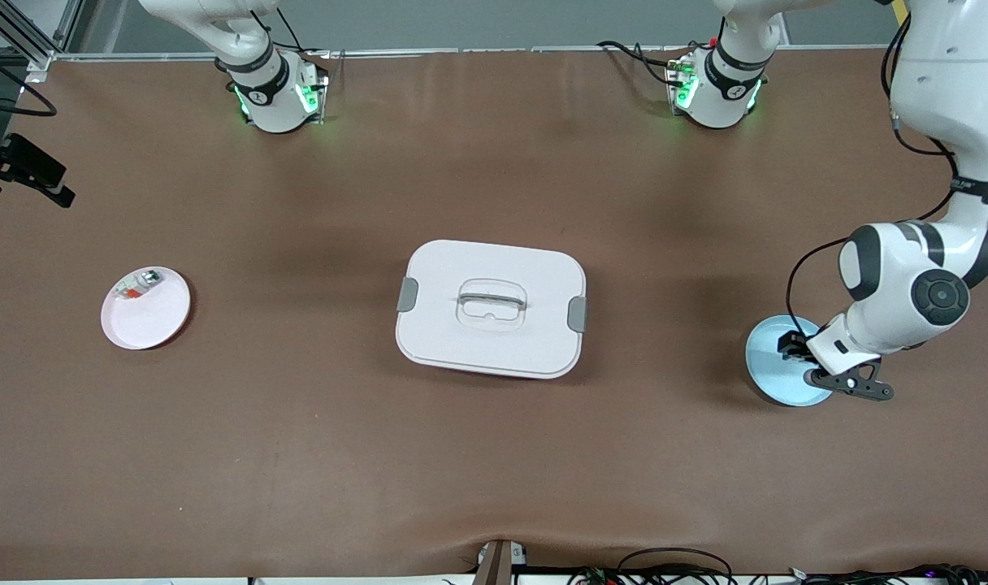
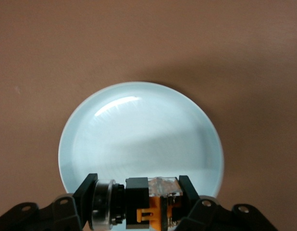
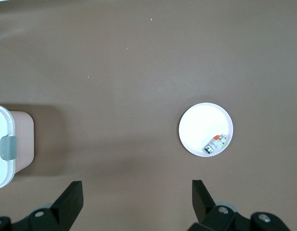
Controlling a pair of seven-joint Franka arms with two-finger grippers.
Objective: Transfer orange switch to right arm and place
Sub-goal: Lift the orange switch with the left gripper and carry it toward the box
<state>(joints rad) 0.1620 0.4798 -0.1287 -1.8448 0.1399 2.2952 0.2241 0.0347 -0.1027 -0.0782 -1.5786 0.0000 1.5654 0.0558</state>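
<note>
Half the orange switch (image 2: 155, 204) shows, clamped by left gripper (image 2: 139, 202); right gripper (image 3: 137, 195) gapes wide.

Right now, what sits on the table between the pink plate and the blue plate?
In the front view, a white lidded box sits between the pink plate and the blue plate; otherwise bare brown table.

You see the orange switch (image 2: 155, 204) as a small blocky part: a black body, an orange section, a clear cap on one side, and a silver-ringed black collar at one end. It lies sideways, clamped between the black fingers of the left pincer (image 2: 139, 202). It sits low over the edge of the pale blue plate (image 2: 139, 139), at the left arm's end of the table (image 1: 494, 455).
</note>
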